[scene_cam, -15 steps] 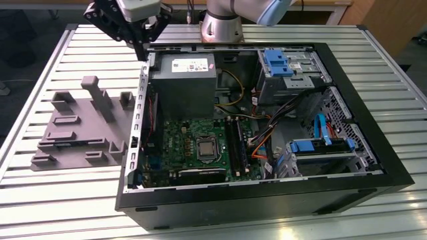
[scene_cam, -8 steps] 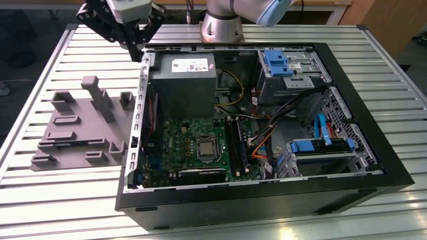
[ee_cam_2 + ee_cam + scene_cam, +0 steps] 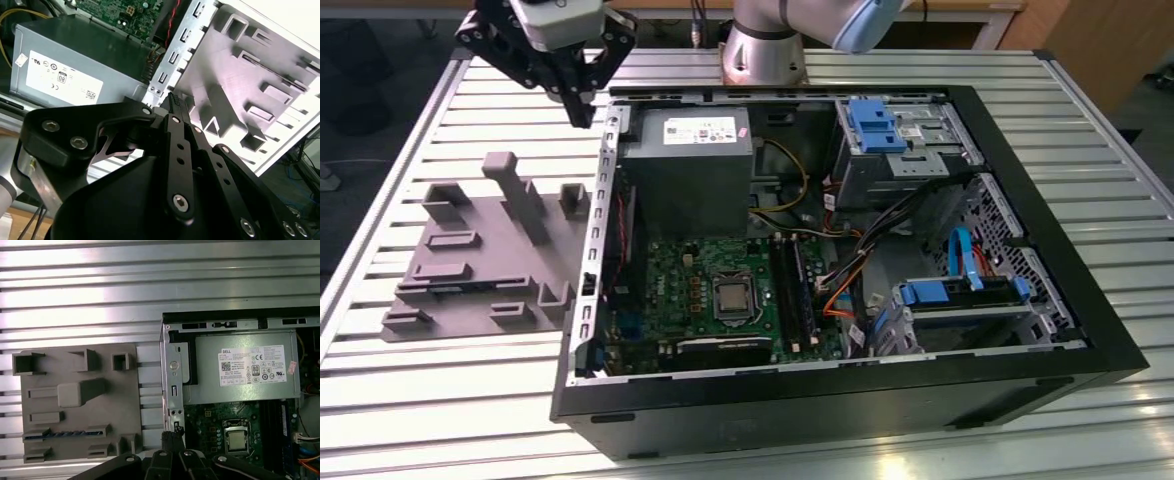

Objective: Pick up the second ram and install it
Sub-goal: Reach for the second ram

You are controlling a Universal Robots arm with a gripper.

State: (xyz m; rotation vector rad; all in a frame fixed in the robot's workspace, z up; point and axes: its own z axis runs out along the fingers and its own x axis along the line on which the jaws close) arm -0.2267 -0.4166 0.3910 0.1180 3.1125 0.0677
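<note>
Here, the second ram (image 3: pixel 66 433), a long, thin, dark blue-green circuit-board stick, sits in a long slot of the moulded grey plastic holder (image 3: pixel 75 365). Just a narrow strip of it shows above the plastic. In the exterior view it reads as a dark line (image 3: pixel 450 289) at the holder's end toward the table's near edge. The holder rests on the slatted aluminium table (image 3: pixel 414 150) by the exterior view's left edge, just beside the open black computer case (image 3: pixel 854 400).

I judge the stick light and stiff but fragile. Its chips and contact edge should not be squeezed or scraped, and so thin a board would not bear twisting. The two long flat faces near the middle look the safest hold, gripped squarely, since smooth board may slip.

The black two-finger gripper (image 3: pixel 587 115) has its fingers pressed together with nothing between them, which is clear in both wrist views (image 3: pixel 172 436). It hangs above the case's corner next to the boxy grey metal power supply (image 3: pixel 687 165), toward the table's far edge. The ram lies well apart from it, low on the holder, with the holder's upright posts between the two. The green motherboard (image 3: pixel 680 270) lies inside the case.
</note>
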